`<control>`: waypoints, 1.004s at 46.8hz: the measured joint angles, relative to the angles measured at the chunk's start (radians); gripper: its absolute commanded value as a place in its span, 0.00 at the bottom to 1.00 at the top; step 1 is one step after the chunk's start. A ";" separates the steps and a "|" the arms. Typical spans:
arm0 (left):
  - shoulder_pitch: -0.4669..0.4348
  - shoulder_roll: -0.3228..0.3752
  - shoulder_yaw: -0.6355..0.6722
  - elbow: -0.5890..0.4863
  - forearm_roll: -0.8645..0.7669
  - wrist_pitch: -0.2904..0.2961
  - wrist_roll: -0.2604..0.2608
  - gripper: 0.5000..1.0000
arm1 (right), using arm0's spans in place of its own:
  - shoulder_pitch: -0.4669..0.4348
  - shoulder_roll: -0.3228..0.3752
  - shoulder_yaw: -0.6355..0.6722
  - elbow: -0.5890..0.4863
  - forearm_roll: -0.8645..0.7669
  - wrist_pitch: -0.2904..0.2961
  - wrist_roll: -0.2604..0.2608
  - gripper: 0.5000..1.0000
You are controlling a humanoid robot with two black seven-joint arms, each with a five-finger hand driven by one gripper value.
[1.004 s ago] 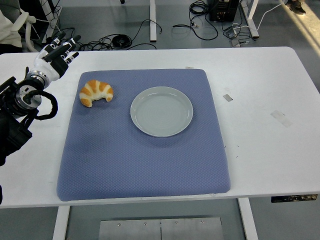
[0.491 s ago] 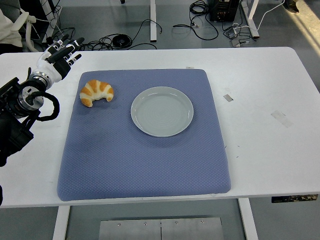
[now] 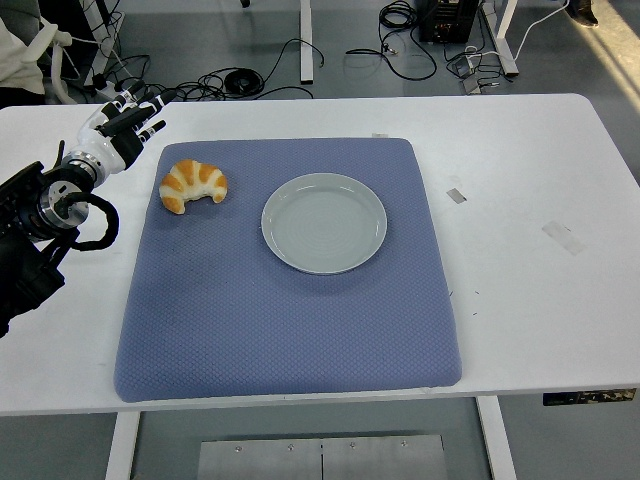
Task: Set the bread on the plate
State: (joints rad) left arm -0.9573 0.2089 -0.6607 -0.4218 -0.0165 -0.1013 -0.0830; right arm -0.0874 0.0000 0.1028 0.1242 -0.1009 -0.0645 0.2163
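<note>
1. My left hand (image 3: 125, 128) hovers over the white table (image 3: 520, 180) at the far left, fingers spread apart, holding nothing.
2. Croissant (image 3: 193, 185) lies on the blue mat (image 3: 290, 320), far-left part, near my hand but apart from it.
3. Plate (image 3: 323, 222) sits right of the croissant, not touching it.

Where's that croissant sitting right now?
In the head view the croissant lies on the blue mat's far-left part, left of the empty plate and just right of the robot's left hand.
</note>
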 measured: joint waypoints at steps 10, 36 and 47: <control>-0.001 -0.001 0.008 0.000 0.000 0.000 0.000 0.97 | 0.000 0.000 0.000 0.000 0.000 0.000 0.000 1.00; -0.016 0.018 0.059 -0.004 0.002 0.011 0.005 0.97 | 0.000 0.000 0.000 0.000 0.000 0.000 0.000 1.00; -0.027 0.022 0.071 -0.003 0.003 0.012 0.006 0.97 | 0.000 0.000 0.000 0.000 0.000 0.000 0.000 1.00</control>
State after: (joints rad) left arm -0.9842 0.2306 -0.5896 -0.4251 -0.0138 -0.0892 -0.0767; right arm -0.0878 0.0000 0.1028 0.1241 -0.1009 -0.0643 0.2164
